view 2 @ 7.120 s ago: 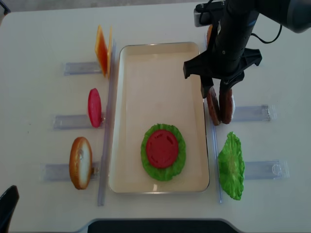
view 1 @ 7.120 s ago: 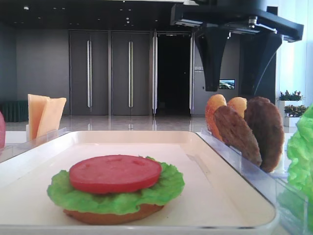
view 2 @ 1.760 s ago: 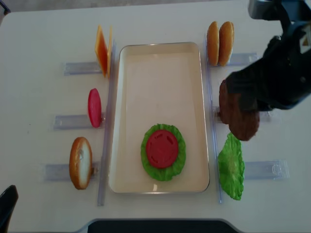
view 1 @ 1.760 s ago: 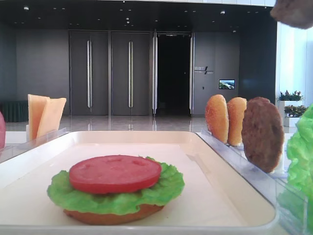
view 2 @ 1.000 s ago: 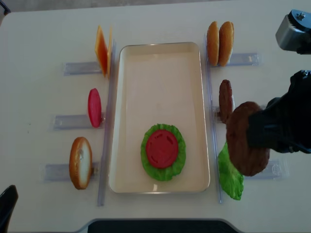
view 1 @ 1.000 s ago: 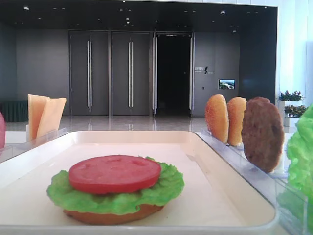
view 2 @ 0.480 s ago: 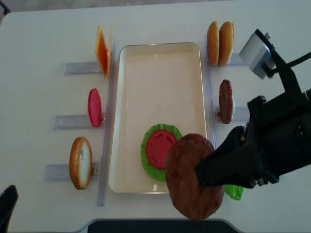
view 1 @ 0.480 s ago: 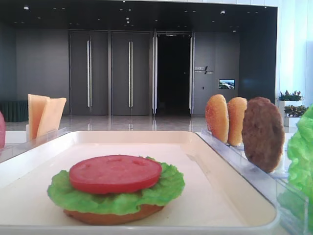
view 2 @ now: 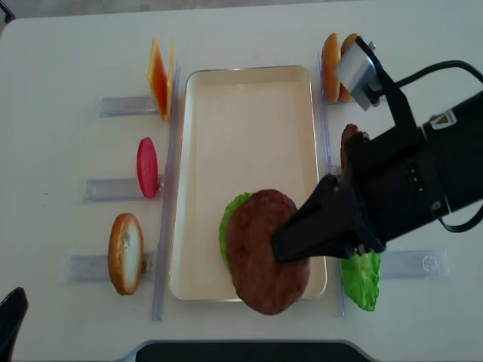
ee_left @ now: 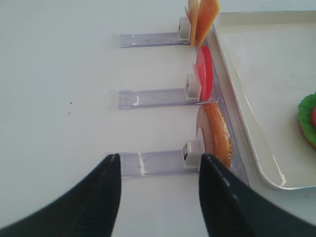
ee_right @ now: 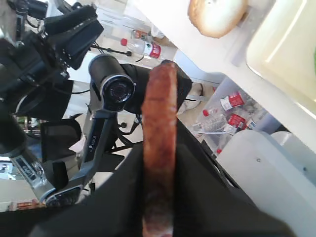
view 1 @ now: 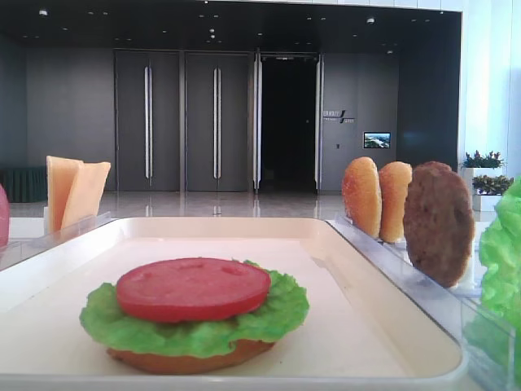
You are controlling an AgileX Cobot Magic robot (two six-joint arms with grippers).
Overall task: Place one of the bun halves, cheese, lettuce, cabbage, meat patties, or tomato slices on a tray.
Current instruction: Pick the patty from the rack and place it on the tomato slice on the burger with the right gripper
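My right gripper [view 2: 293, 240] is shut on a brown meat patty [view 2: 264, 253], which it holds above the near end of the cream tray [view 2: 249, 113]. The patty hangs over a stack there and hides most of it from overhead. In the low view the stack is a tomato slice [view 1: 193, 287] on lettuce [view 1: 195, 322] on a bun half. The right wrist view shows the patty [ee_right: 159, 128] edge-on between the black fingers. My left gripper [ee_left: 159, 197] stands open over the table beside a racked bun half [ee_left: 216, 136].
Clear racks flank the tray. On the left they hold cheese [view 2: 158, 75], a tomato slice [view 2: 146, 167] and a bun half [view 2: 125, 253]. On the right are two bun halves [view 2: 330, 56], a second patty [view 1: 438, 221] and lettuce [view 2: 361, 279].
The right gripper has carried the patty left and slightly farther in, from over the tray's front edge to above the lettuce and tomato stack. The left gripper has not moved.
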